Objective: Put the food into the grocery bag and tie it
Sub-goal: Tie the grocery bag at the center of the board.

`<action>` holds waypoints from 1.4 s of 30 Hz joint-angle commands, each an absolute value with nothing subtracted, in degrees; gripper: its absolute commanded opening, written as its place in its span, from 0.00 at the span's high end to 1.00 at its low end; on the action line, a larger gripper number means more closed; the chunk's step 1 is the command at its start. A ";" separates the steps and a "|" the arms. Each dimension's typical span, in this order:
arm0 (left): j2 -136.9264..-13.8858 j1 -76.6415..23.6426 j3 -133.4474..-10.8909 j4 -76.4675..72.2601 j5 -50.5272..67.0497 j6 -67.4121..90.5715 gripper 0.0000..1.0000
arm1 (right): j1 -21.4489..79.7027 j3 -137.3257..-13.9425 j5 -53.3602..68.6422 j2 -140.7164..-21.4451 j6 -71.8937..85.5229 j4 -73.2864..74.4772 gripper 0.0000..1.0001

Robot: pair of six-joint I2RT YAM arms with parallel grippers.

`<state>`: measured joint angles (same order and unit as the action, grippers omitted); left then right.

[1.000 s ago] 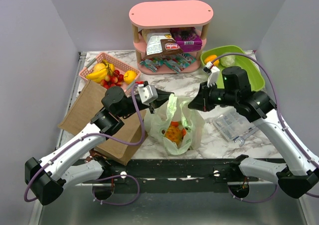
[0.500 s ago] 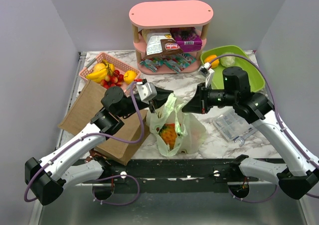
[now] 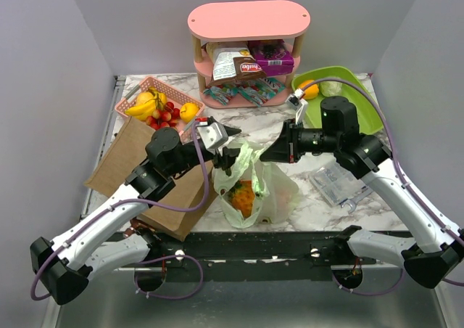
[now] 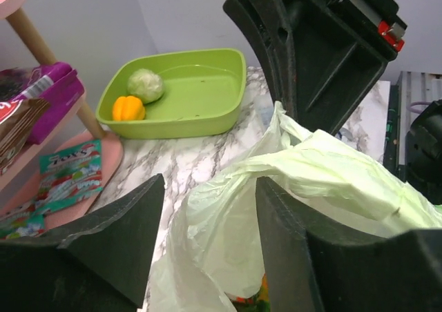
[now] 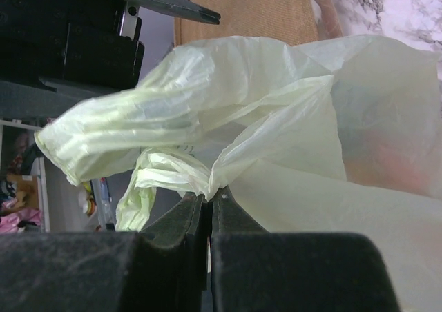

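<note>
Pinching a thin fold of the grocery bag point(image 5: 311, 119), the right end effector point(image 5: 209, 198) is clenched; the left end effector point(image 4: 208, 184) is spread around another fold, seemingly not gripping. The bag stands at six o'clock on the bench point(image 3: 268, 128), orange food point(image 3: 244, 195) inside.

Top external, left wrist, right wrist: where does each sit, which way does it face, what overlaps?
Top external: above and behind the bases, looking down on the marble table; both arms show.
Left wrist: on the left arm, facing the green tray; left gripper open.
Right wrist: on the right arm, facing the brown paper bag; right gripper shut on the grocery bag.
Shared: the grocery bag, in all three.
</note>
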<state>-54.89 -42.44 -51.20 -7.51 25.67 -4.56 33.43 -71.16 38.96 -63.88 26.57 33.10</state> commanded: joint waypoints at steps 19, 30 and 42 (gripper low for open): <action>-57.15 -42.29 -66.44 23.88 34.79 -10.36 0.68 | 34.18 -68.28 43.08 -62.75 31.11 29.96 0.98; -65.63 -42.10 -81.00 41.61 25.36 -3.03 0.48 | 34.98 -67.33 42.18 -61.66 31.49 29.85 0.98; -63.96 -41.86 -85.05 47.13 14.50 -2.55 0.67 | 35.04 -66.63 41.57 -61.35 31.34 29.89 0.98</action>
